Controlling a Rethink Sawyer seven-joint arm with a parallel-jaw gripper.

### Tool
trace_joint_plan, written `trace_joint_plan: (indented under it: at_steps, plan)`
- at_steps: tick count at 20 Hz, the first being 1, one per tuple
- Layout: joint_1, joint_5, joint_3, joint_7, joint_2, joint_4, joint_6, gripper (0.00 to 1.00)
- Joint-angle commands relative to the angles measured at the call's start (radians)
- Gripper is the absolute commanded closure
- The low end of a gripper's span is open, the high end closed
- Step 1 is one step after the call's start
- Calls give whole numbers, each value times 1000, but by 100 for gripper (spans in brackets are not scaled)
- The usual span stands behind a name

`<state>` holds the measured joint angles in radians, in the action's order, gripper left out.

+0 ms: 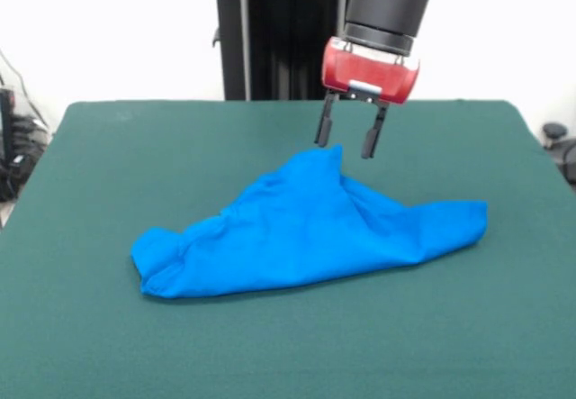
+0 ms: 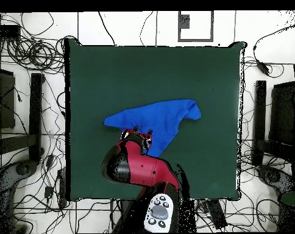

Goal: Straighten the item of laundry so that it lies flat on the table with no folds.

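Blue shirt (image 1: 315, 232) bunched on green tabletop (image 1: 108, 165)

Released tool (image 1: 349, 140) hangs at frame centre-top, just above the shirt's peak (fingers parted); white walls behind, cables (image 2: 34, 55) strewn across the floor.

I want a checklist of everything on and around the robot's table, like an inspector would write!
Surface: large dark green felt-like table, bare apart from the shirt.
Job's things: bright blue crumpled T-shirt, bunched and folded, with a peak rising up at its far edge; not flat yet.
Clutter: nothing seen on the table.
Grippers: red and black tool open, its two dark fingers hanging just above the shirt's peak, holding nothing.
Cables: many loose black cables on the white floor around the table.
Surroundings: black pedestal behind the table; dark equipment beside it.
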<state>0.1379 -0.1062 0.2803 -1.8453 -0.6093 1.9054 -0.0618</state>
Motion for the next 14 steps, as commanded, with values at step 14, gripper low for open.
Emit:
trace_joint_plan:
  at_steps: [14]
  plan:
    - [-15,-42,-65,-266,76,105,-170,0]
